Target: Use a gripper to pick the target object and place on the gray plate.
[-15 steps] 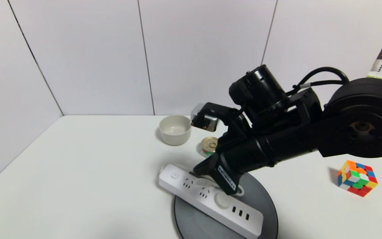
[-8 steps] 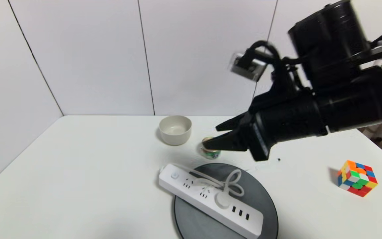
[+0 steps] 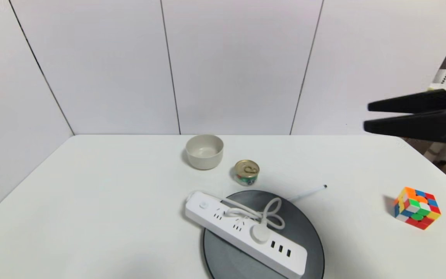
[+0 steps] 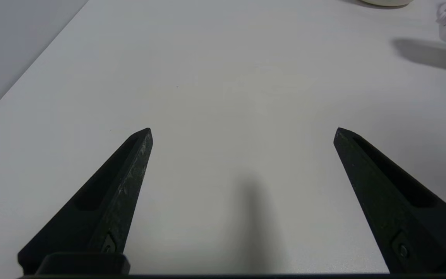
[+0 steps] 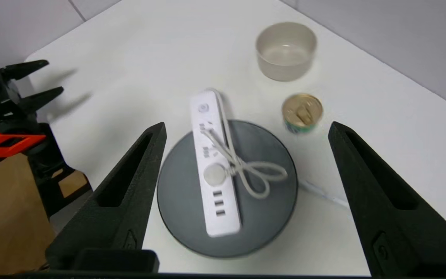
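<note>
The white power strip [image 3: 246, 232] lies slantwise across the gray plate [image 3: 304, 236], its cord bundled on top. Its button end overhangs the plate's far left rim. My right gripper [image 3: 366, 115] is open and empty, high at the right edge of the head view, well clear of the strip. In the right wrist view the right gripper [image 5: 248, 124] looks down on the strip [image 5: 213, 170] and the plate [image 5: 269, 209]. My left gripper [image 4: 243, 130] is open and empty over bare table at the near left, and it also shows in the right wrist view [image 5: 54, 76].
A beige bowl [image 3: 204, 151] and a small gold-topped can [image 3: 246, 172] stand behind the plate. A thin white pen [image 3: 306, 192] lies at the plate's far right rim. A colourful cube [image 3: 417, 208] sits at the right. Walls close the back and left.
My right gripper has lifted off the power strip and drawn back up and to the right, open. The strip stays on the plate.
</note>
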